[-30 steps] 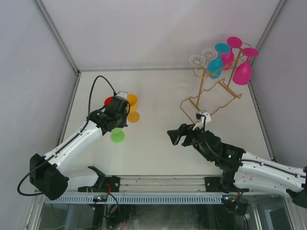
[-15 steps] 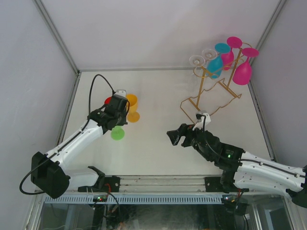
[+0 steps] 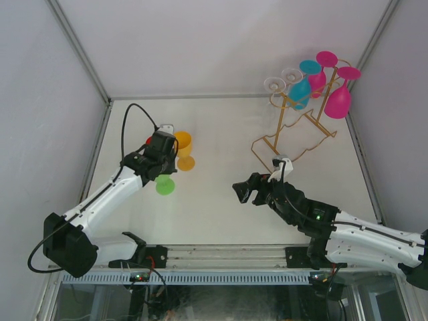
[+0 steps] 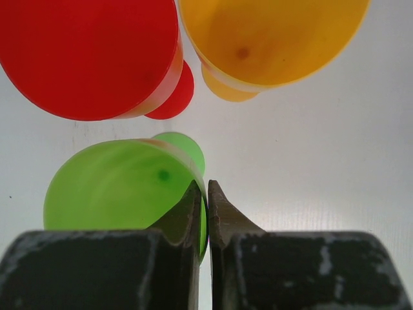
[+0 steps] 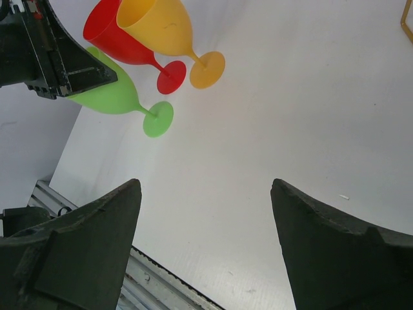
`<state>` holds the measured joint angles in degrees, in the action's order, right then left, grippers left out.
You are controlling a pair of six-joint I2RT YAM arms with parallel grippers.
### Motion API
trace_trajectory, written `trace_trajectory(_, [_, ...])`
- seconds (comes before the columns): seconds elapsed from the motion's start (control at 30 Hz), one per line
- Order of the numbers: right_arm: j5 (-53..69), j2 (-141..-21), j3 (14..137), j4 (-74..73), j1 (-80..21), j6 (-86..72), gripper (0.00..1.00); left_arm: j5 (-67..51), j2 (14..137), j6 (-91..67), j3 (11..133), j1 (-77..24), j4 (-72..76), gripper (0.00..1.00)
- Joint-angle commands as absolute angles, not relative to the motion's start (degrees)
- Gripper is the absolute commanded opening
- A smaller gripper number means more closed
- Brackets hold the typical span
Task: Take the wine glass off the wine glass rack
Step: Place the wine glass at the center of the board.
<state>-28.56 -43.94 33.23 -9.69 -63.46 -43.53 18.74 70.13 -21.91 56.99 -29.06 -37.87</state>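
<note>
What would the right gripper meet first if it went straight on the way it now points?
The right gripper would probably meet the bare table, short of the green glass; depth is unclear.

Table (image 3: pixel 221 207): white, matte, running back to the pale rear wall (image 3: pixel 221 47) | grey left wall (image 3: pixel 33 134) and right wall (image 3: pixel 401 160) closing it in | metal struts slanting up from the far corners, left strut (image 3: pixel 77 50), right strut (image 3: pixel 374 48) | slotted rail (image 3: pixel 221 277) across the near edge | tiny white speck (image 5: pixel 344 196) lying on the table
</note>
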Motion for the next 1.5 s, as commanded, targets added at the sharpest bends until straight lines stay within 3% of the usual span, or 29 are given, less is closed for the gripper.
trace_trajectory(0.0, [-28.63,-43.99,35.24,-8.76,-63.11,-44.28,0.81,17.06,69.06,-23.03,55.70,-28.65,-37.25,0.09])
trace_trajectory(0.9, [-28.67,-42.36,35.25,-9.01,-62.16,-42.53,0.81,18.11,66.77,-23.03,57.69,-28.48,-39.35,0.16])
trace_trajectory(1.47, [-28.08,-43.01,35.25,-9.20,-61.90,-42.89,0.82,15.64,65.10,-21.94,60.00,-28.42,-40.78,0.28])
